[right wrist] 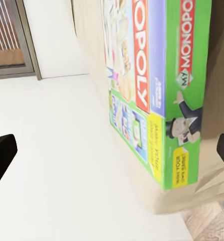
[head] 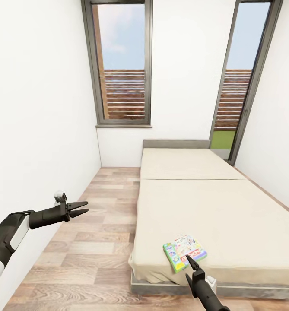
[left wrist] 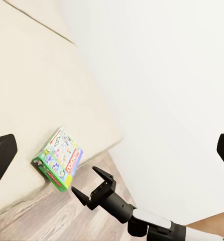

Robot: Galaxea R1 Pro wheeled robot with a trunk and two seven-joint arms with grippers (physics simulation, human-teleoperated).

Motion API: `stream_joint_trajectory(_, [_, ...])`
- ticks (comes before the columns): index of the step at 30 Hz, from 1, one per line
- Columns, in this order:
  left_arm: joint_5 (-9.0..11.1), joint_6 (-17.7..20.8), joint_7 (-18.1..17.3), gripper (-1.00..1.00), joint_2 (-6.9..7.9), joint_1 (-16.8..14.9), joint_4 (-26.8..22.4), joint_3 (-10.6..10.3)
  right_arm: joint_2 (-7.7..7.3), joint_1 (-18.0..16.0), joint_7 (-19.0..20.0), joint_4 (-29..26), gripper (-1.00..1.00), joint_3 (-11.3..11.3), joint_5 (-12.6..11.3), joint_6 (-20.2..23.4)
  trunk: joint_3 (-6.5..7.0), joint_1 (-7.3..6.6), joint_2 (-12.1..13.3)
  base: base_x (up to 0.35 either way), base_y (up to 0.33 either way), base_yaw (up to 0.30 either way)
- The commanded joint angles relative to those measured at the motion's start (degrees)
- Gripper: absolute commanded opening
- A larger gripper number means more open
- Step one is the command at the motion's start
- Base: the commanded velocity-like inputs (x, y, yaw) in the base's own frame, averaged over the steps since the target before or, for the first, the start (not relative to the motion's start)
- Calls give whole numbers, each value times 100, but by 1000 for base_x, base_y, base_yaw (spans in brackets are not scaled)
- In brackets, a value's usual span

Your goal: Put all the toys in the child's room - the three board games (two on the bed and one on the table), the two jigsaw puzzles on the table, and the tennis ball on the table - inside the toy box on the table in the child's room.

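A green-edged board game (head: 184, 252) with a white colourful "Monopoly" cover lies flat at the near corner of the bed (head: 213, 203), whose beige mattress is otherwise bare. My right gripper (head: 191, 260) is open, its tips just short of the box's near edge. The right wrist view shows the board game (right wrist: 157, 90) close ahead, between the dark fingers (right wrist: 1, 155) and not held. The left wrist view takes in the board game (left wrist: 59, 159) with the right gripper (left wrist: 92, 185) beside it. My left gripper (head: 80, 209) hangs open over the floor, left of the bed, holding nothing.
A strip of wood-plank floor (head: 105, 224) runs between the white left wall (head: 36, 129) and the bed. Two tall dark-framed windows (head: 122, 65) stand behind the grey headboard (head: 176, 143). A white wall closes in on the bed's right side.
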Motion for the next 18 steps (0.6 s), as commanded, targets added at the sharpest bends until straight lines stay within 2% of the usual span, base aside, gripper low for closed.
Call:
stream_joint_trajectory(1, [19, 53, -6, 100, 2, -3, 1, -2, 4, -2, 0, 0, 100, -22, -47, 53, -6, 1, -2, 140, 55, 0])
stream_joint_trajectory(14, [23, 59, -6, 100, 2, -3, 1, -1, 4, -3, -9, 2, 100, -22, -45, 53, -6, 1, -2, 31, 12, 0])
stream_joint_trajectory(18, [24, 64, -6, 100, 2, -3, 1, -1, 4, -4, -9, 5, 100, -22, -41, 53, -78, 89, -163, 1, 0, 0])
